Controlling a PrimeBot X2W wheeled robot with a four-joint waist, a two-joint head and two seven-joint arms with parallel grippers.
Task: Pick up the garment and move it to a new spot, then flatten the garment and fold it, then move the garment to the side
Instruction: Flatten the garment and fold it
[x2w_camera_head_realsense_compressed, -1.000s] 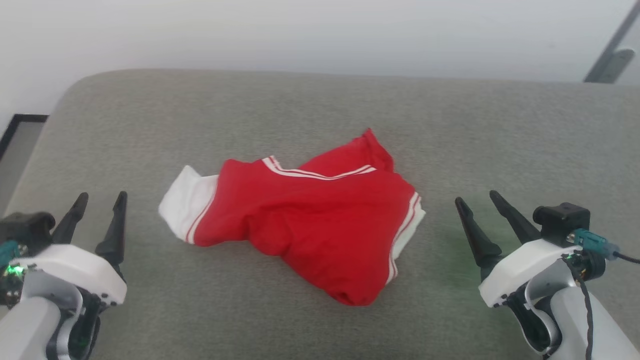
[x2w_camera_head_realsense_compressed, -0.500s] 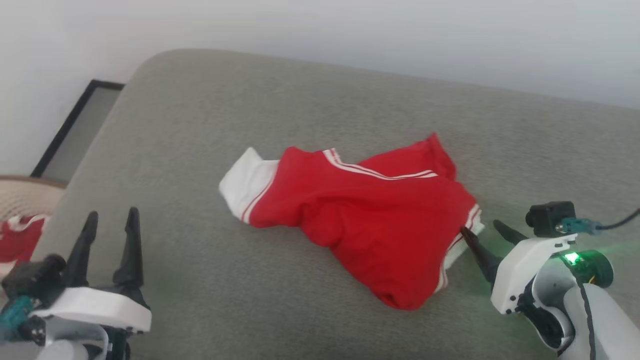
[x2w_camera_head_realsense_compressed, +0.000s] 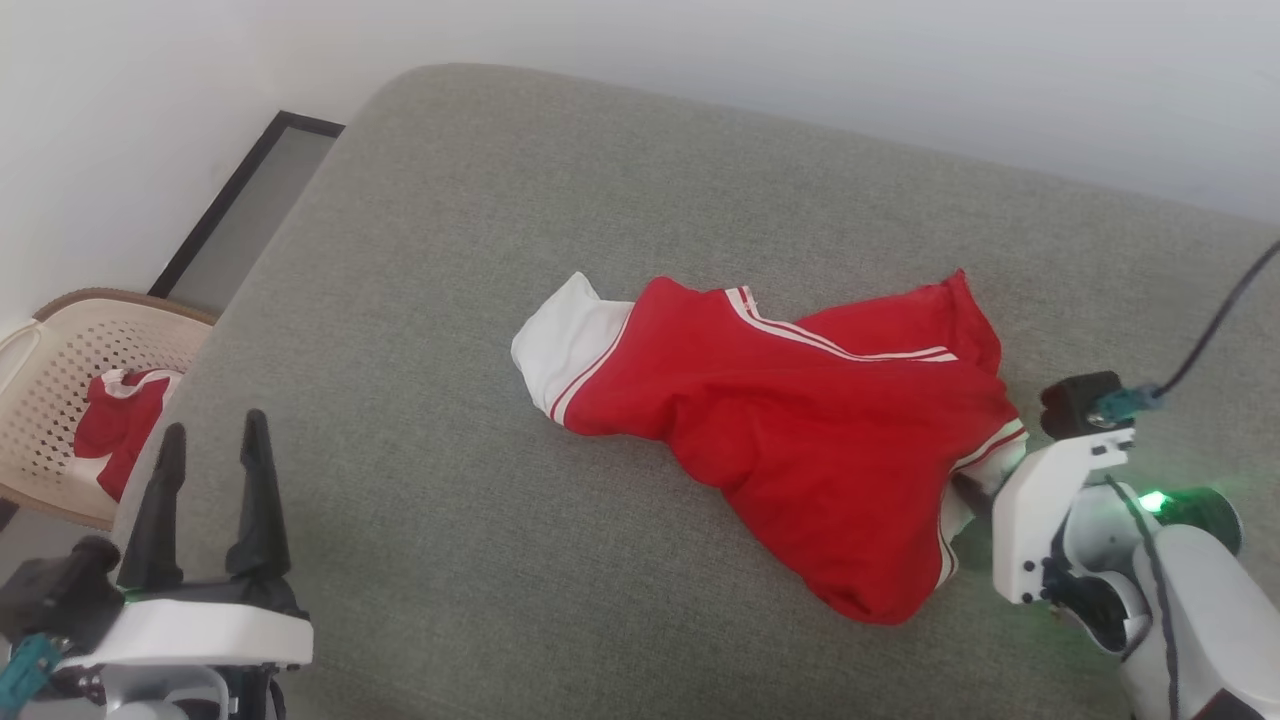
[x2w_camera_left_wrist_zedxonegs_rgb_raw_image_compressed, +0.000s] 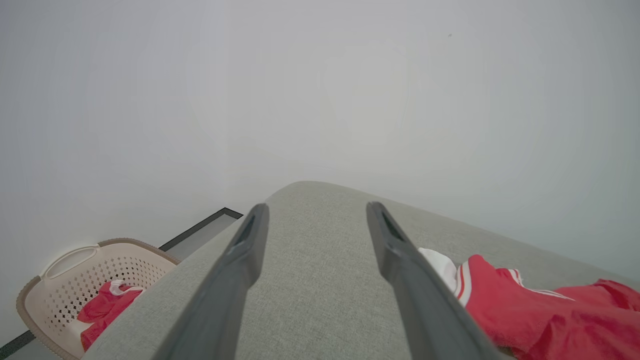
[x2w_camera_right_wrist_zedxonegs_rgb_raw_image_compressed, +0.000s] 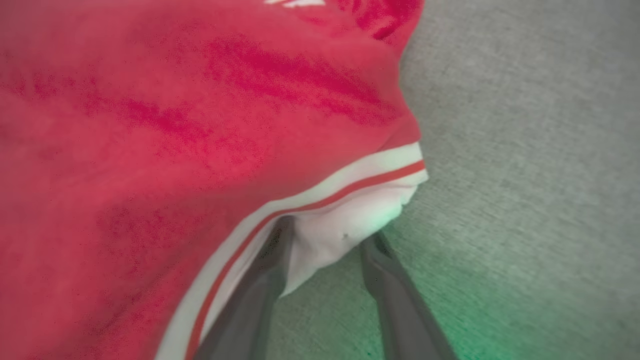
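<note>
Garment (x2w_camera_head_realsense_compressed: 800, 440): lies crumpled on the grey cushion (x2w_camera_head_realsense_compressed: 450, 250), right of centre in the head view. One white sleeve points left; a white, red-striped sleeve edge sits at its right end.

Right gripper (x2w_camera_right_wrist_zedxonegs_rgb_raw_image_compressed: 327, 235): at that right-hand edge, low on the cushion. Its fingers stand partly apart with the white fold between them. Cannot tell whether the cloth is pinched.

Left gripper (x2w_camera_head_realsense_compressed: 213, 440): fingers spread wide, holding nothing, above the cushion's near left edge, well apart from the garment.

Beside the cushion, left: beige perforated basket (x2w_camera_head_realsense_compressed: 40, 400) containing a small red-and-white cloth (x2w_camera_head_realsense_compressed: 120, 430).
</note>
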